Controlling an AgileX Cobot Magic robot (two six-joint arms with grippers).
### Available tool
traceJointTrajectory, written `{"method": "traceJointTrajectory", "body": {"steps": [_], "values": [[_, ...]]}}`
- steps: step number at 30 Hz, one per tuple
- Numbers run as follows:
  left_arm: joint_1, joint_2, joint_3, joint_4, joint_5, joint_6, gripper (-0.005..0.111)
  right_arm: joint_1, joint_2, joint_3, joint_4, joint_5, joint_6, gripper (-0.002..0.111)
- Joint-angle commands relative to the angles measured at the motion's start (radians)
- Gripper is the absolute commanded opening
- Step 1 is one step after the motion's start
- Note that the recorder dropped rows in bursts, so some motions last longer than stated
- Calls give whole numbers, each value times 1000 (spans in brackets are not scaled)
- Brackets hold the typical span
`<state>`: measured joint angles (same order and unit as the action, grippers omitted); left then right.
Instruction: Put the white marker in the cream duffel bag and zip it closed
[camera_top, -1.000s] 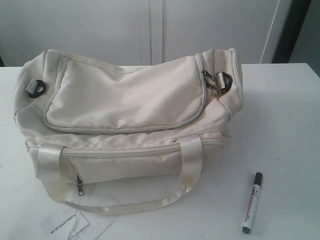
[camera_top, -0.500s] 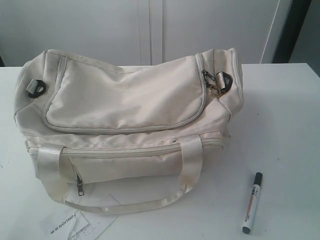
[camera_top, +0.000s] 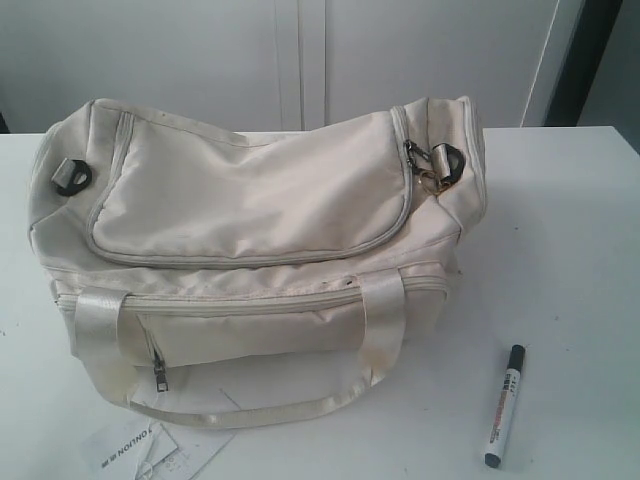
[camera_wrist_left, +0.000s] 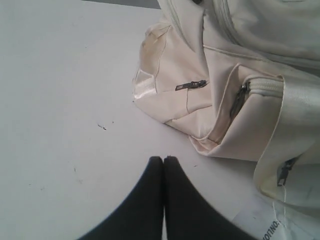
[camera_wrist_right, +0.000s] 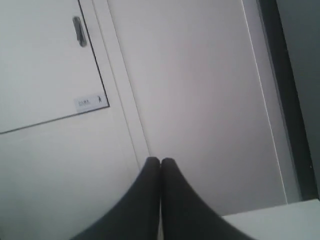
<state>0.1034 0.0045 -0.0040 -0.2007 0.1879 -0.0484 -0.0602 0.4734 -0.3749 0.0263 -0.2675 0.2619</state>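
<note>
Only the dark, tapering tips of each gripper show, and only in the wrist views. The left gripper (camera_wrist_left: 163, 160) has its two smooth black fingers pressed flat together with nothing between them, hanging over bare table (camera_wrist_left: 60, 100) just beside the left end of the cream duffel bag (camera_top: 250, 250). The right gripper (camera_wrist_right: 160, 161) is likewise pinched tight and empty, facing a white cabinet door (camera_wrist_right: 45, 75) with a small dark handle (camera_wrist_right: 79, 31) and a label (camera_wrist_right: 91, 102) too blurred to read.

A printed paper slip (camera_top: 140, 447) at the near left is cut off by the picture's edge and partly tucked under the bag's looping strap handle (camera_top: 385, 320). The bag's far side is hidden, and whether the zip round the curved top flap is fully drawn cannot be told.

The bag is soft, rumpled cream fabric, slumped on the table; its straps are shinier and ribbon-like, a metal clip (camera_top: 445, 165) hangs at its right end, and a dark zip pull (camera_top: 160, 375) dangles on the front pocket.

The white marker (camera_top: 505, 405) lies on the table at the near right, apart from the bag, slim and straight, black cap toward the far side.
</note>
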Motion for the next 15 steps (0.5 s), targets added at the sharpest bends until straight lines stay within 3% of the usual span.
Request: {"method": "traceJointTrajectory", "body": {"steps": [1, 15], "values": [[4, -4, 4, -48, -41, -7, 0, 1, 111, -85, -3, 102, -46, 0], [4, -4, 4, -143, -48, -7, 0, 1, 375, -306, -3, 329, -130, 0]]}}
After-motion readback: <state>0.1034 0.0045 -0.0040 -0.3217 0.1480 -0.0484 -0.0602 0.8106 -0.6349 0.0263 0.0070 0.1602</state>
